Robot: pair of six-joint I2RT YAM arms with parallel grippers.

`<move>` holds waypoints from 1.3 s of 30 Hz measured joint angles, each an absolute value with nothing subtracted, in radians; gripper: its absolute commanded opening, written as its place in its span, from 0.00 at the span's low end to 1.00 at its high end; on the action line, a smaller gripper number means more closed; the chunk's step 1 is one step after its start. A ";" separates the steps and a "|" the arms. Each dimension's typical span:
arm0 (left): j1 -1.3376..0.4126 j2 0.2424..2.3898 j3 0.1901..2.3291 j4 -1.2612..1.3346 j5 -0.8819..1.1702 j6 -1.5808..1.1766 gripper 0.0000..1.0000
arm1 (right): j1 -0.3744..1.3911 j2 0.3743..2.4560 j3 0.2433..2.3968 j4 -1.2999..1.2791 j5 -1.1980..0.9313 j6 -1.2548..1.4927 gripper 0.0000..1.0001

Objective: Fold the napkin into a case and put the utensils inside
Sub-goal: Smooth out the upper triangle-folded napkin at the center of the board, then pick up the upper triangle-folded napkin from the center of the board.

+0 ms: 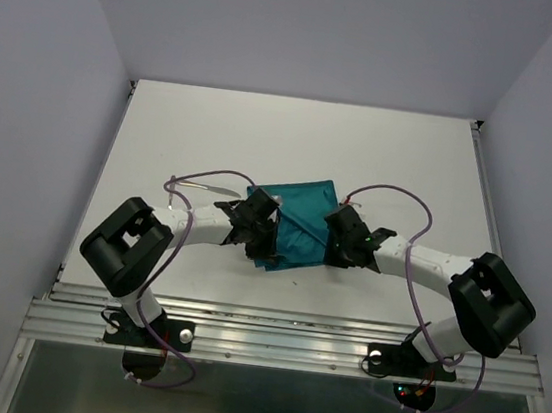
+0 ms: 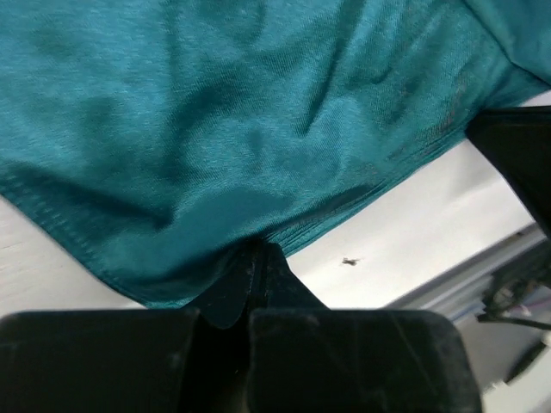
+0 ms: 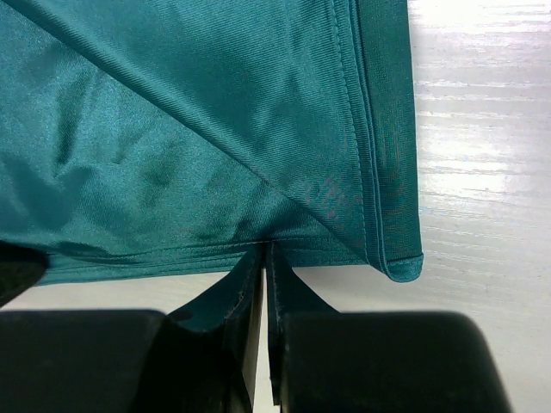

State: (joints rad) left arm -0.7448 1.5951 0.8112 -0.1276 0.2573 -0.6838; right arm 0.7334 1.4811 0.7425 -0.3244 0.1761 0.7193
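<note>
The napkin [image 1: 300, 220] is held near the middle of the counter [image 1: 164, 132], its near hem running left to right. That hem is pinched by the closed left gripper [image 2: 251, 258] and, beside the right corner, the closed right gripper [image 3: 265, 254]. The cloth is spread from both toward the far edge.

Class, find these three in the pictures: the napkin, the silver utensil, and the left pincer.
napkin [image 1: 300, 218]: top view, middle of the teal cloth.
utensil [image 1: 213, 190]: top view, midway along its silver length.
left pincer [image 2: 255, 258]: left wrist view, fingertips shut on the napkin's hem.
</note>
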 measured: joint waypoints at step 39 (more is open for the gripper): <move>-0.744 1.409 1.087 -0.361 0.077 -0.607 0.18 | 0.690 1.579 0.813 -0.253 0.288 0.672 0.16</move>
